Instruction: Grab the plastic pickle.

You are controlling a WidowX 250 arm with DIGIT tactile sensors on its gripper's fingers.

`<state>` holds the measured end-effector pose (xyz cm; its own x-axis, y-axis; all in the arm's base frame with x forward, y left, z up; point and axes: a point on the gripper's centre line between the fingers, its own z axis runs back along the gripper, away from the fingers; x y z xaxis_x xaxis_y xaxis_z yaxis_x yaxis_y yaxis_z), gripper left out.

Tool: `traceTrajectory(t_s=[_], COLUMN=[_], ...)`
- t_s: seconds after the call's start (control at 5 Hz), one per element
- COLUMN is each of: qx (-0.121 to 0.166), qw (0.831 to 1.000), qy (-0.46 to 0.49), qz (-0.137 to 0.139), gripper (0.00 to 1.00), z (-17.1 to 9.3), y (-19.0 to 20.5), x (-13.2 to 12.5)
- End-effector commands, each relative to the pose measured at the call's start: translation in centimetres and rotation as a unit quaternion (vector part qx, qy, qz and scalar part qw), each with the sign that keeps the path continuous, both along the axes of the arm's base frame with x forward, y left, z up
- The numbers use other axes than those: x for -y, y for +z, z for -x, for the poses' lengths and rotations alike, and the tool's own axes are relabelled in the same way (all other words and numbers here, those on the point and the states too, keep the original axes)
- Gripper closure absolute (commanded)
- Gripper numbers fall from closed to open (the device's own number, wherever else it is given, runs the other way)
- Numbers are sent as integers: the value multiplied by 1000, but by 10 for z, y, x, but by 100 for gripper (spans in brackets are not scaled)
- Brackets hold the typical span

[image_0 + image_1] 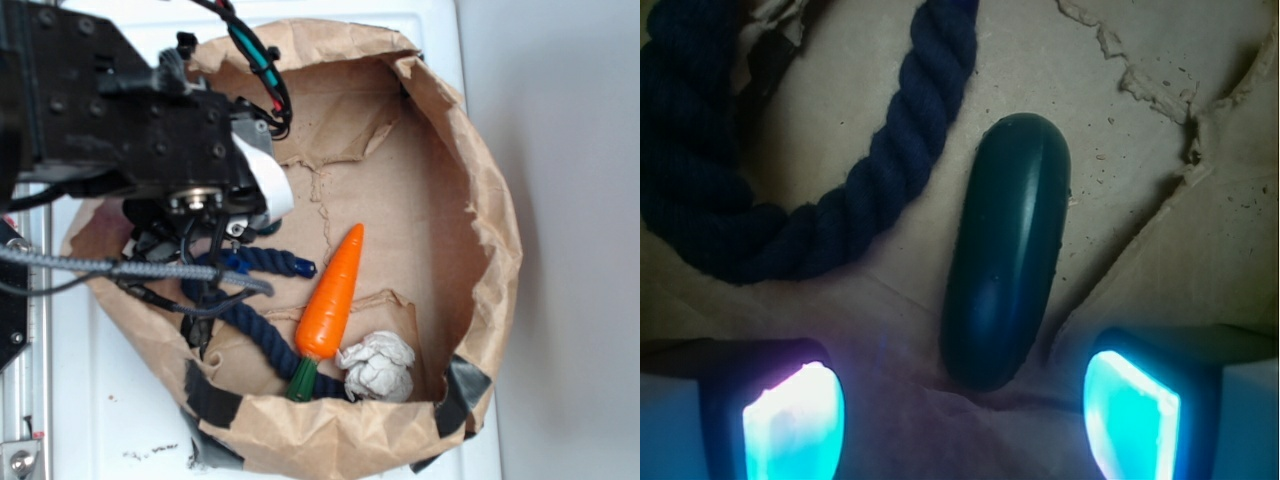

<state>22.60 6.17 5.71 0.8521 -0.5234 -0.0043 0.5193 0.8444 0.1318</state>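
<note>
Step in hand, by my judgement: final descent onto the plastic pickle (pixel 1006 250). To do it well, the gripper (pixel 960 410) should drop straight down and advance slightly so the pads meet the pickle's mid-length rather than its near end, then close across its narrow width; the smooth rounded skin may slip if caught at the tip.

The jaws stand wide open and hold nothing; both glowing fingertips (pixel 795 420) show at the wrist view's lower edge. The pickle lies flat on the brown paper liner (pixel 1120 200), centred between the jaws, its near end level with the pads. The navy rope (pixel 880 190) curves just beside its left flank, not touching, and should be kept clear.
</note>
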Motion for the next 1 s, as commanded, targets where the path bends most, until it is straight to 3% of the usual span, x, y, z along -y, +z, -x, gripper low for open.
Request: traceTrajectory(t_s=[0.0,0.2,0.4,0.8], qx=[22,39,31,24], qw=[1000,999,999,999], qy=[5,-19,-28,-39], qz=[-9,-9,-23,-16], gripper=[0,0,0,0], z=[-5,-12,-15,-6], y=[13,-2,-15,-23], x=[-2,0,-2,-8])
